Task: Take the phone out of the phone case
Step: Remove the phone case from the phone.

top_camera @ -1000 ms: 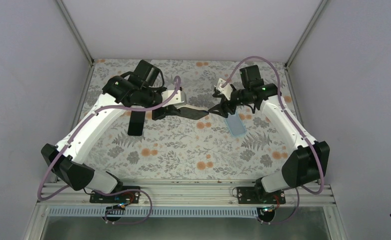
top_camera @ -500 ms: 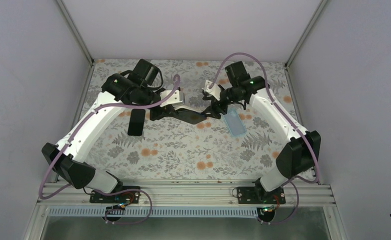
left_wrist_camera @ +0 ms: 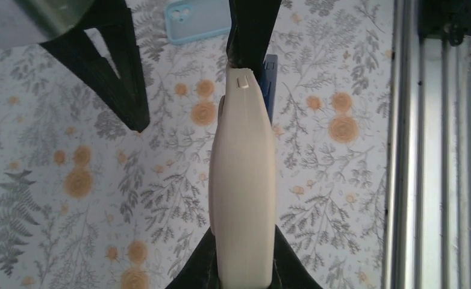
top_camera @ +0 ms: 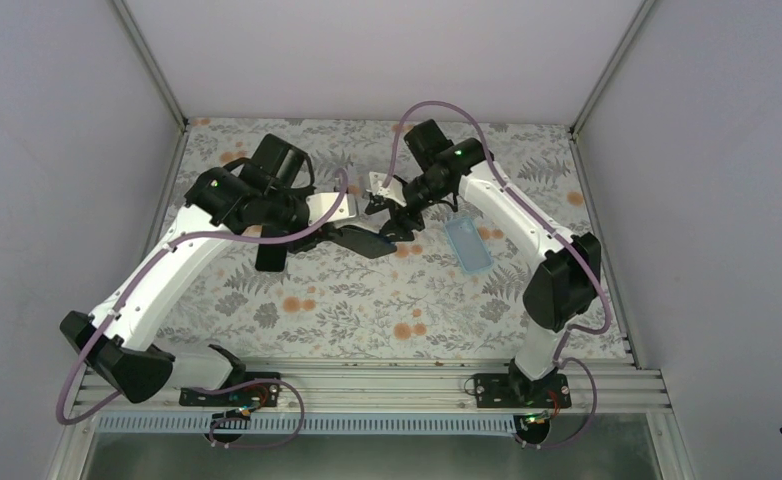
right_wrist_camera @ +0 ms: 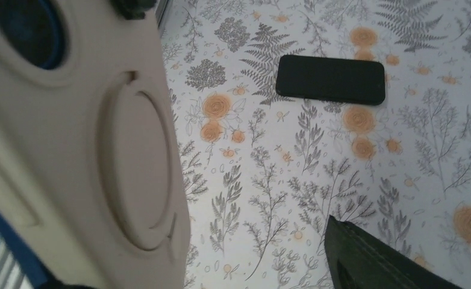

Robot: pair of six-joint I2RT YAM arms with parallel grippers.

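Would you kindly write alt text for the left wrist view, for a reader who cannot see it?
The left hand grips the beige-backed phone lengthwise over a floral tablecloth. The open right hand hovers at the phone's far end, and the light-blue phone case lies on the cloth beyond.

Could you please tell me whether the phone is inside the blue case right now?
No, the phone case lies apart on the table while the left gripper holds the phone.
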